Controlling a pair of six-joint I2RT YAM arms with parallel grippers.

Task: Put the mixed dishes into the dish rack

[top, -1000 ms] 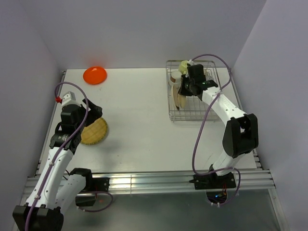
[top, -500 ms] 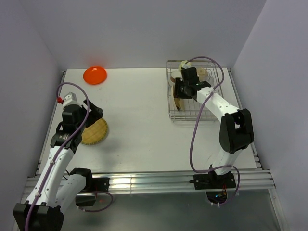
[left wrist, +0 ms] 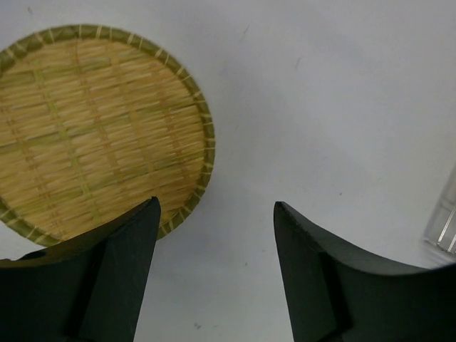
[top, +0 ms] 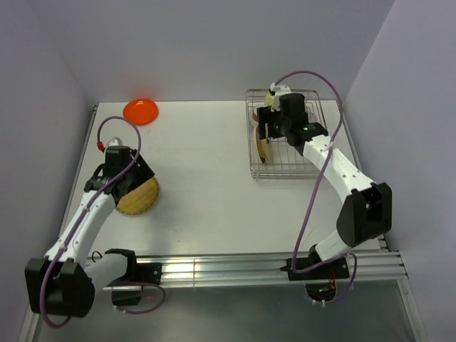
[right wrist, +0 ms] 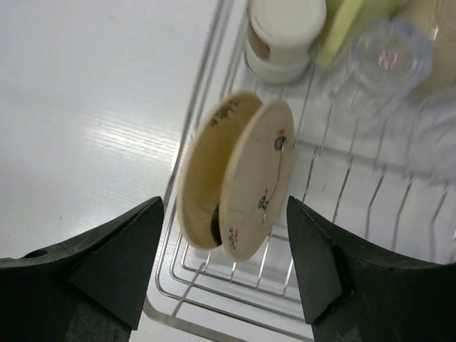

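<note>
Spreading wide with nothing between them, the fingers of the left gripper [left wrist: 214,278] sit at the bottom of the left wrist view, jaws open over the bare white table [left wrist: 328,107]. The woven yellow-brown round plate [left wrist: 96,135] lies flat on the table in the upper left of that view. Its lower right rim passes just behind the tip of the left-hand finger [left wrist: 121,263], while the rest of the plate lies outside the gap, up and to the left. From above, this gripper hangs over the woven plate at the left of the table.

The right gripper [right wrist: 224,278] is open as well, with a dark finger in each lower corner of the right wrist view and nothing held. Framed between them and just above stand two plates on edge, side by side among the bars of the dish rack [top: 292,160]. The tan plate [right wrist: 203,167] is on the left and the cream plate [right wrist: 256,178], with small dark and red marks on its face, is on the right. A dark patch shows low between the two; what it is cannot be told.

Higher in that view, the white cup [right wrist: 285,32] rests upside down in the rack. The pale yellow-green mug [right wrist: 342,28] is just right of it, and the clear glass [right wrist: 388,53] is right of the mug.

The orange plate [top: 140,111] lies flat at the upper left of the table, well apart from both grippers and the rack.
</note>
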